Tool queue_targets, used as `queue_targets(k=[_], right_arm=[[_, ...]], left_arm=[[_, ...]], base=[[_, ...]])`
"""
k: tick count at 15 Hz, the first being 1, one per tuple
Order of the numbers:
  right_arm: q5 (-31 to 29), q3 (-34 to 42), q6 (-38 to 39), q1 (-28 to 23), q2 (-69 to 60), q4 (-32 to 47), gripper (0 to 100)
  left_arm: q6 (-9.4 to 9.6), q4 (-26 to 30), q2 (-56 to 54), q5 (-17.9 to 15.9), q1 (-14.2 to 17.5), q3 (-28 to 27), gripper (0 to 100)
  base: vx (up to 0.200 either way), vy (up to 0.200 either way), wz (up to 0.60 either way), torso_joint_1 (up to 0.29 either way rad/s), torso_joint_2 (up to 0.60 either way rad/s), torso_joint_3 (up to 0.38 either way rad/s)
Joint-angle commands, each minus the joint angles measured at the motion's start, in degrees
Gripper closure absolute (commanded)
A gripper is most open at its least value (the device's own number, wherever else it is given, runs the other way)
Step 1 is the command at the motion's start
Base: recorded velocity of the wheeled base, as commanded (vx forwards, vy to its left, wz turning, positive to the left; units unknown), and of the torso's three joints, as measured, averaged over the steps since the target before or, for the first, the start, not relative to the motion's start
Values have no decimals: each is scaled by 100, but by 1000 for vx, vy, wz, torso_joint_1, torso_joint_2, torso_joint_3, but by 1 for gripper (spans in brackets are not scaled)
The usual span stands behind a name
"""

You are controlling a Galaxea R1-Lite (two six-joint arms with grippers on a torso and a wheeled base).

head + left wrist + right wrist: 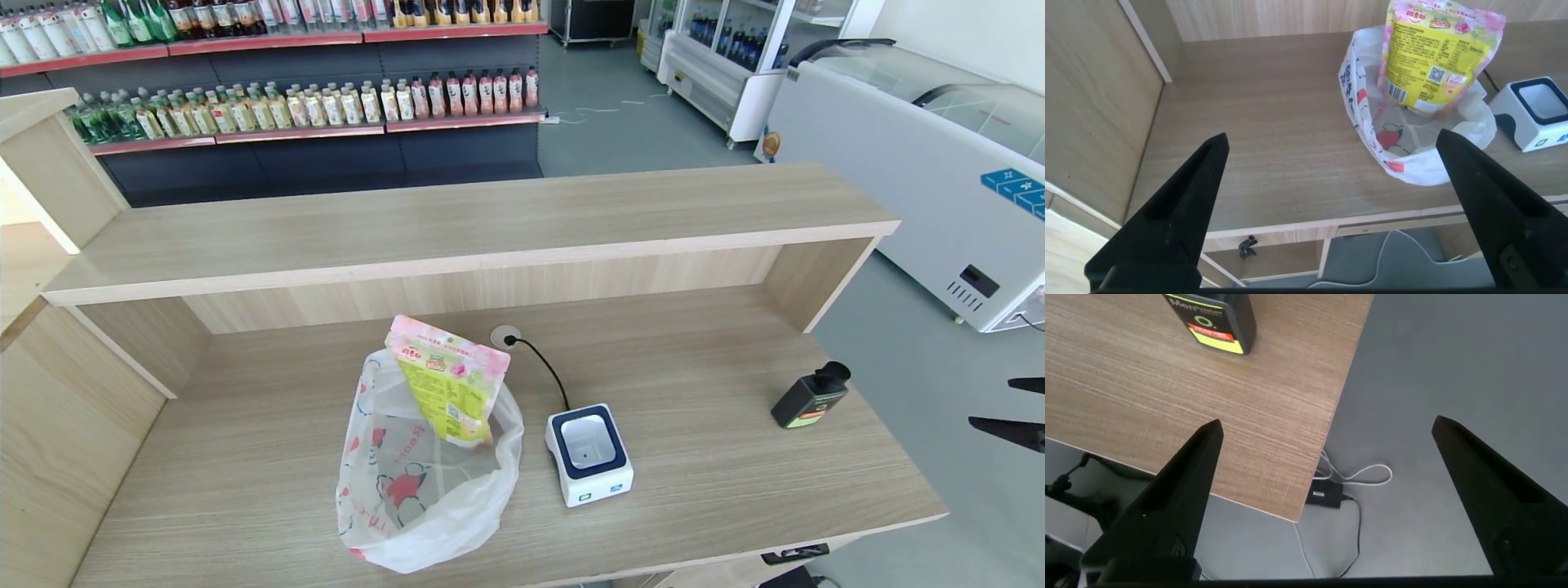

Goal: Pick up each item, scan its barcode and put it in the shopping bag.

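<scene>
A pink and green snack pouch (451, 381) stands upright in the open white plastic shopping bag (424, 490) on the wooden counter; it also shows as the pouch (1437, 53) in the bag (1404, 139). A white and blue barcode scanner (589, 454) sits just right of the bag. A dark bottle (810, 396) with a black pump top stands near the counter's right end, also seen as the bottle (1212, 322). My right gripper (1008, 407) hangs open off the counter's right edge, empty. My left gripper (1331, 212) is open and empty, above the counter's near-left edge.
A raised wooden ledge (457, 229) runs behind the counter, with side panels at both ends. The scanner's black cable (543, 367) leads to a grommet hole. Shelves of bottles (310, 102) and a white freezer (922, 155) stand beyond. Cables (1347, 486) lie on the floor.
</scene>
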Motion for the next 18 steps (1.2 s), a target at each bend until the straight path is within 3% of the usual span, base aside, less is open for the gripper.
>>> queue_targets(k=[1,18], right_arm=[[2,-12,-1,238,134,0,0],[-6,-47,-10,826,521,-220,0]], left_arm=[[9,0,0,1,2,0,0],[0,0,0,1,2,0,0]], base=[[0,0,0,0,0,0],[0,0,0,0,0,0]])
